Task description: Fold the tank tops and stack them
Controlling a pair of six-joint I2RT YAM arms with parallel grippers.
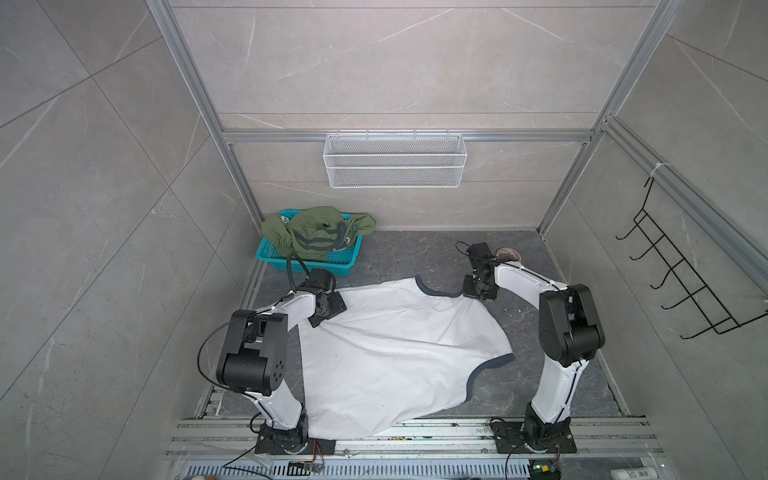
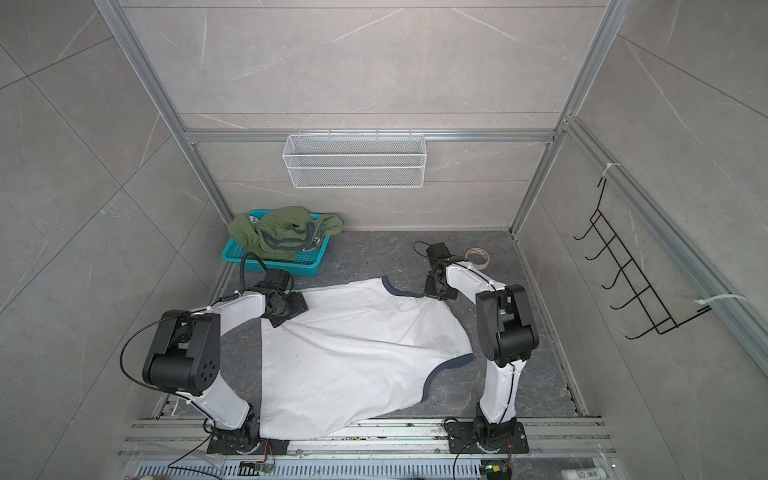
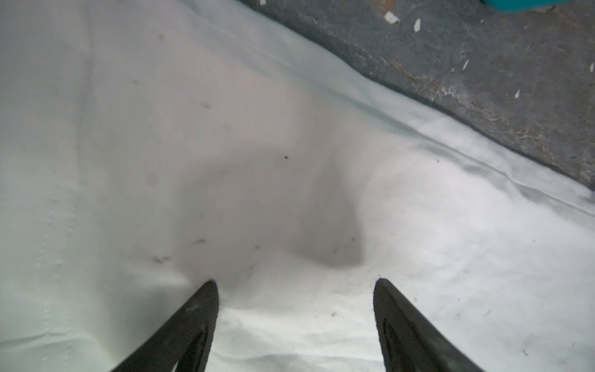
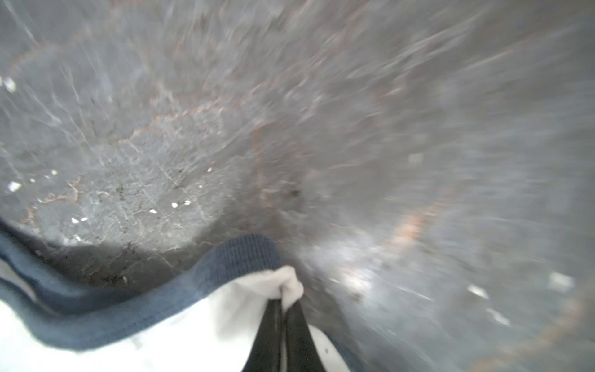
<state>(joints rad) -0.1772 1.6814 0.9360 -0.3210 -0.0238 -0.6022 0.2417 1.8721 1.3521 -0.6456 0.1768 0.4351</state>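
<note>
Matt white cloth tank top (image 1: 395,353), ribbed navy knit trim (image 4: 96,309), rough mottled grey tabletop (image 1: 399,257), teal plastic lattice basket (image 1: 307,261)

Flat white top (image 1: 386,357), crumpled olive top (image 1: 316,235)

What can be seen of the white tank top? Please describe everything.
The white tank top is thin, creased cloth with navy ribbed trim at its openings. It lies spread, unfolded, on the grey table. The right gripper is shut on a trimmed corner; the open left gripper seems to touch its other side.
</note>
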